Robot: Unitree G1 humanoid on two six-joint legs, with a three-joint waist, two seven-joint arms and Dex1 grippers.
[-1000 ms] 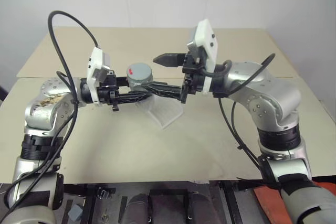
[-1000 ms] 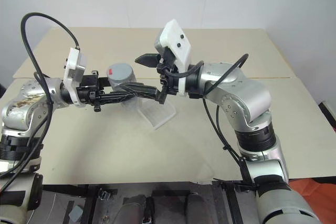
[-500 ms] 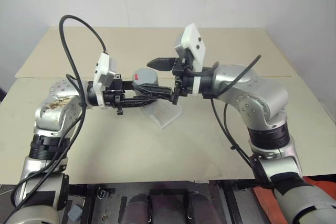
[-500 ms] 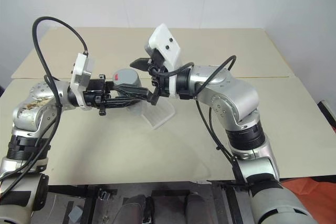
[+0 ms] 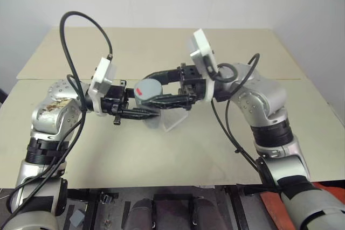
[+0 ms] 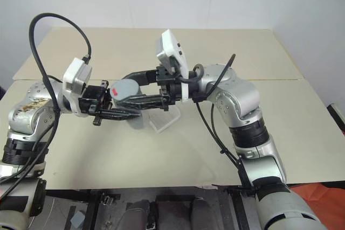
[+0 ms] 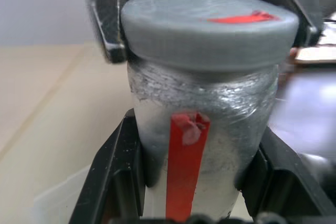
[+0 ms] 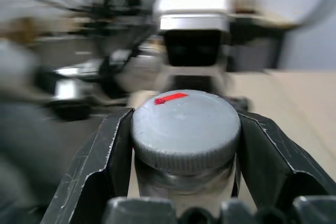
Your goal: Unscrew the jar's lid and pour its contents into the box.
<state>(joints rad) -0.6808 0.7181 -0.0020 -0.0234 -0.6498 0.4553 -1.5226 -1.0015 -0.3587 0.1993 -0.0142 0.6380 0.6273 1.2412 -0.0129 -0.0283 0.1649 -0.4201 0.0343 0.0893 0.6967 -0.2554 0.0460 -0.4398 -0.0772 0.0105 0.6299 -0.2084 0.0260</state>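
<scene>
left gripper [image 5: 141,112] clamps the jar [image 7: 202,129] held above the box [image 5: 171,121]; right gripper [image 5: 161,87] is closed on the lid [image 8: 185,127]. lid still on, unscrewing and pouring left.

On my beige flat bench [image 5: 215,149] lies only the small clear ribbed plastic box [image 5: 171,123], near its middle.

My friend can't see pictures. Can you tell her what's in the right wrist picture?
The right gripper has its two black fingers shut on the round grey lid, which sits on top of the jar. The lid has a small red mark near its far edge. The left gripper is blurred behind the jar.
</scene>
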